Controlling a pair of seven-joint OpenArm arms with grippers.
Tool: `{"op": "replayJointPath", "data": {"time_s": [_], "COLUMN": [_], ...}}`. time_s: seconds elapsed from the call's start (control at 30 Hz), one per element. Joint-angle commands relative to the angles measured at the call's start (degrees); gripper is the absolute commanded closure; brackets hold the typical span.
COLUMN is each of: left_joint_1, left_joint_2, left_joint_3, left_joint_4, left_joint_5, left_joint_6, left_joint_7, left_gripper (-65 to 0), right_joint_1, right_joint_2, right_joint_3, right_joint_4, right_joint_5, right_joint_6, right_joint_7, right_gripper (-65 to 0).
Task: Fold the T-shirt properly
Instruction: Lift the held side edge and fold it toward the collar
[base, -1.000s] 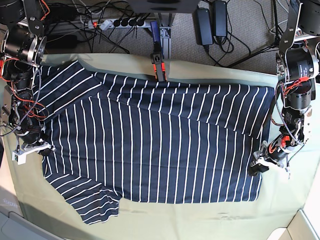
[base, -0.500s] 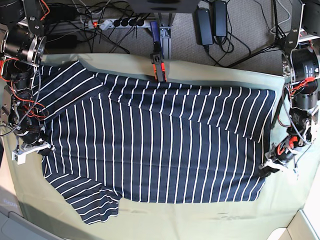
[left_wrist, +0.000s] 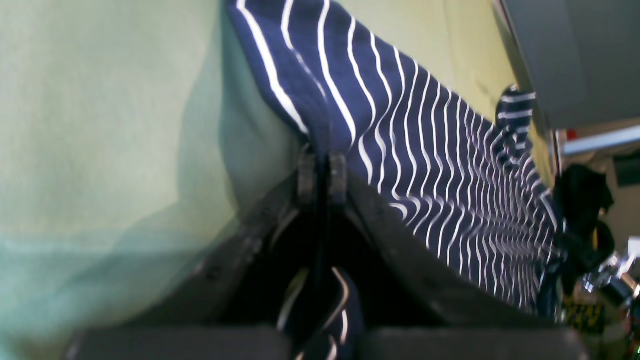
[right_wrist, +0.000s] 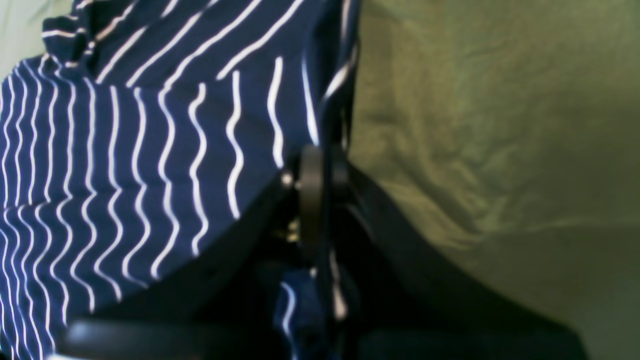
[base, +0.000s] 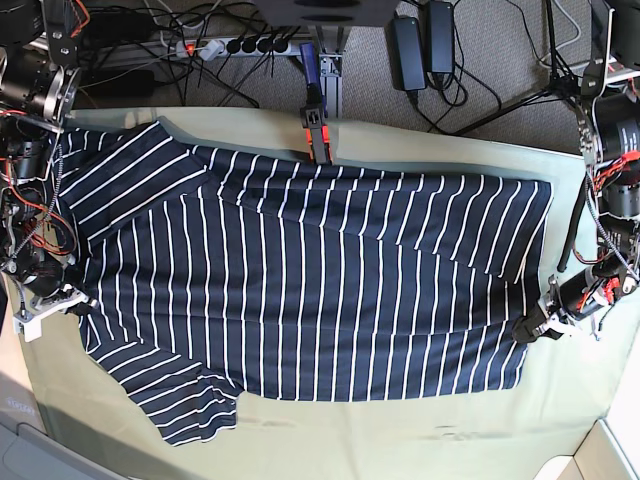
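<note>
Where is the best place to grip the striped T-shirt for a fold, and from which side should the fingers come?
Probably at its two side edges, each approached from outside over the green cloth. The T-shirt lies flat, so only edges offer a pinch; both grippers, left and right, are shut there.

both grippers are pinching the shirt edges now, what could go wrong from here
1. The left gripper and right gripper each pinch only a thin bit of the T-shirt hem, so the fabric may slip out when lifted.
2. The lower sleeve lies crumpled and could get folded in unevenly.
3. The orange clamp sits right at the shirt's far edge; the cloth might snag on it, or the olive table cloth could bunch up.
</note>
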Motion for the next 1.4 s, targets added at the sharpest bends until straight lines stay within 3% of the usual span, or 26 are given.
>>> {"op": "replayJointPath", "data": {"time_s": [0.0, 0.3, 0.73, 0.9, 1.33, 1.37], "left_joint_1": [-0.4, 12.5, 15.6, 18.0, 24.0, 24.0], "left_joint_2": [-1.2, -3.8, -9.1, -9.2, -9.2, -9.2], "left_joint_3": [-0.2, -0.2, -0.3, -0.3, -0.3, -0.3], "left_joint_4": [3.0, 24.3, 26.1, 29.1, 36.1, 36.1], "left_joint_5": [-1.7, -2.5, -6.2, -8.9, -6.7, -6.7], "left_joint_6": [-1.8, -1.8, -1.8, -1.8, -1.8, -1.8], "left_joint_7": [-0.3, 1.0, 4.5, 6.4, 4.7, 4.7], "left_gripper": [0.0, 0.0, 0.0, 0.0, 0.0, -2.7], "right_joint_1": [0.7, -9.1, -19.5, -22.9, -25.7, -25.7], "right_joint_2": [1.9, 5.7, 8.1, 8.1, 7.9, 7.9], "right_joint_3": [0.1, 0.2, 8.4, 10.8, 10.8, 10.8], "right_joint_4": [1.5, 9.3, 18.9, 18.9, 18.9, 18.9], "right_joint_5": [1.1, 7.7, 10.7, 10.7, 11.0, 10.6], "right_joint_6": [2.7, 2.7, 2.7, 2.7, 2.6, 2.6], "right_joint_7": [1.0, 0.2, -3.3, -3.2, -1.3, -0.9], "right_gripper": [0.0, 0.0, 0.0, 0.0, 0.0, -3.5]}}
